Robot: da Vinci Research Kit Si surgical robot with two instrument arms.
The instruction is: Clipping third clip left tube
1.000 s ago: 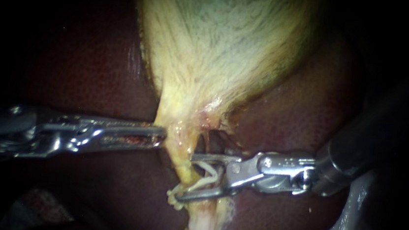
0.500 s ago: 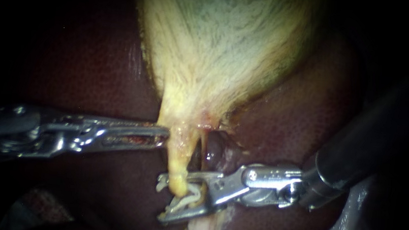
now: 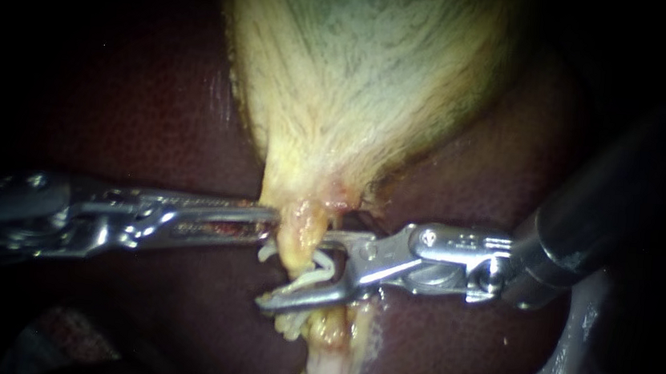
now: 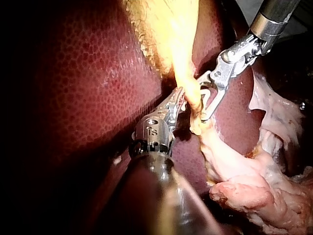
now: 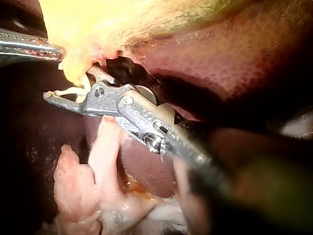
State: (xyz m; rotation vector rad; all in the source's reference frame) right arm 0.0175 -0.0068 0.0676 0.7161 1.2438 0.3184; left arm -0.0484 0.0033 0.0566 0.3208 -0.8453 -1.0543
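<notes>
The pale yellow gallbladder point(image 3: 359, 77) hangs over dark red liver point(image 3: 130, 113) and narrows into a yellow tube point(image 3: 303, 229) at the centre. The left instrument point(image 3: 266, 221) reaches in level, its jaws pressed together on the edge of the gallbladder's neck, the very tips buried in tissue. The right instrument point(image 3: 298, 268) straddles the tube just below, its jaws standing apart and gripping a white clip point(image 3: 319, 273) that curls round the tube. Small pale lumps lower on the tube are too blurred to name. Both shafts fade into darkness.
</notes>
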